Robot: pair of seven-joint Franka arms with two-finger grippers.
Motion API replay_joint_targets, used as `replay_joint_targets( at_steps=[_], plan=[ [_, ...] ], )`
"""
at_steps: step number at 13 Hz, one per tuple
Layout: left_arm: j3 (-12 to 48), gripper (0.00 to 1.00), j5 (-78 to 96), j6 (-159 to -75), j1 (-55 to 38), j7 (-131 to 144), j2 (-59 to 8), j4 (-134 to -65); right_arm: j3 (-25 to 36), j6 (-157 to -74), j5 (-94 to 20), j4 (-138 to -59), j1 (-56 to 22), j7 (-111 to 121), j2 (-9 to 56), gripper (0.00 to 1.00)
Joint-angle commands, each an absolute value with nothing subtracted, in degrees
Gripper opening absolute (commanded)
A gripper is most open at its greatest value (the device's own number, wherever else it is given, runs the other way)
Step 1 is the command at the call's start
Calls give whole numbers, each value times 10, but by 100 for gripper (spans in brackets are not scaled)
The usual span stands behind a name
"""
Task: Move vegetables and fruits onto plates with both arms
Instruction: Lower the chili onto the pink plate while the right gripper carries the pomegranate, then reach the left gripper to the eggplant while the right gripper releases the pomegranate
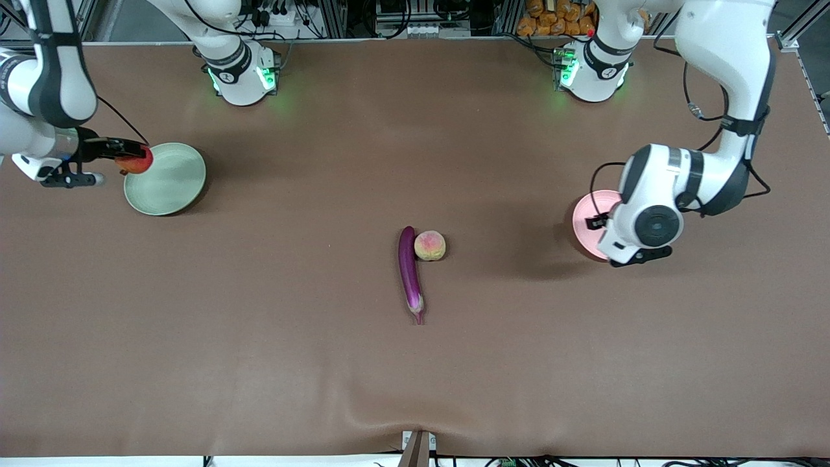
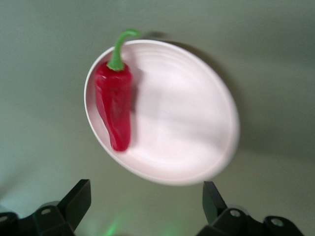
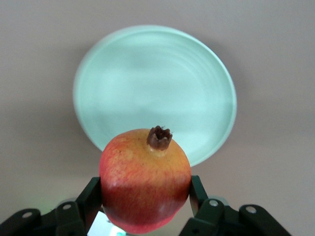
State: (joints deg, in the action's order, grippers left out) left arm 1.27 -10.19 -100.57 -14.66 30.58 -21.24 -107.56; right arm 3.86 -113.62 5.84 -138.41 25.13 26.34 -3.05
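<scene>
Right wrist view: red-yellow apple [image 3: 144, 179], perhaps pomegranate, pinched in right pincer [image 3: 145, 196].

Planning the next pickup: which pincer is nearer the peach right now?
Left, slightly. The left pincer hangs open over the pink plate toward its end of the table; the right pincer holds the apple over the green plate's rim, farther from the peach.

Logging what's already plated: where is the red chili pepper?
The chili pepper lies on the pink plate at the left arm's end of the table, under the open left gripper.
</scene>
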Motion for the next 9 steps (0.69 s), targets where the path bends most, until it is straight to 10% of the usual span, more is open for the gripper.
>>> replay_joint_targets(
  at_steps=[1, 7, 8, 9],
  plan=[
    [11, 100, -90, -947, -219, 354, -257, -975, 24, -1193, 74, -1393, 291, 315, 9, 0],
    [11, 100, 12, -959, -322, 525, -381, -759, 23, -1288, 74, -1393, 332, 352, 98, 7],
    [9, 100, 11, -997, -346, 544, -386, -759, 23, -1288, 74, -1393, 332, 351, 102, 65],
    [9, 100, 12, -1045, -357, 567, -397, -759, 22, -1287, 73, -1391, 331, 352, 103, 100]
  ],
)
